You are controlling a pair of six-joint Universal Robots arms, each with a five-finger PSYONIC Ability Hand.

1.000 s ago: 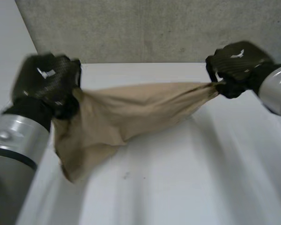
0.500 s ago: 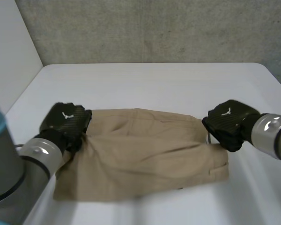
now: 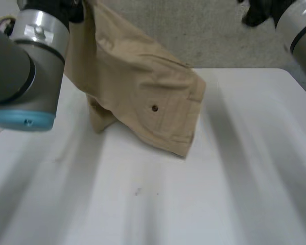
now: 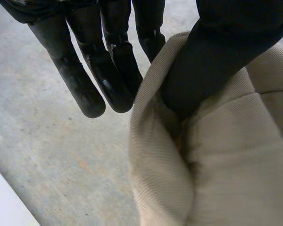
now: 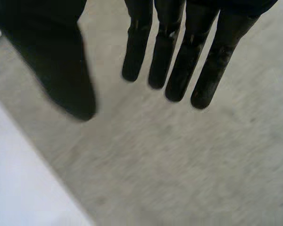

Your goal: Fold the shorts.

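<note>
Item: shorts (image 3: 137, 76), tan cloth, one piece, held up in the upper left of the head view and draping down and rightward to the middle of the frame. The top end is bunched at the left robot hand (image 4: 221, 52); the lower hem hangs at the worktop (image 3: 219, 178), and whether it touches the surface cannot be told. A small dark button (image 3: 154, 108) shows on the flat panel near the centre, with stitched seams beside it. Left robot hand: pinching the shorts. In the left wrist view the thumb presses into a fold of the cloth and the cloth edge lies against the nearest of the straight fingers (image 4: 89, 89), while the other fingers stand clear of it. Left arm (image 3: 30, 66): grey joint with a light-blue cap, upper left of the head view, in front of the top of the shorts. Right robot hand (image 5: 186, 56): spread and holding nothing, fingers straight and side by side, thumb set apart from them; in the head view it sits at the upper right, well apart from the shorts. Right arm (image 3: 301, 25): grey, at the upper right edge of the head view. Worktop: white, filling the lower part of the head view. Wall (image 3: 229, 35): grey and rough, behind the worktop.
</note>
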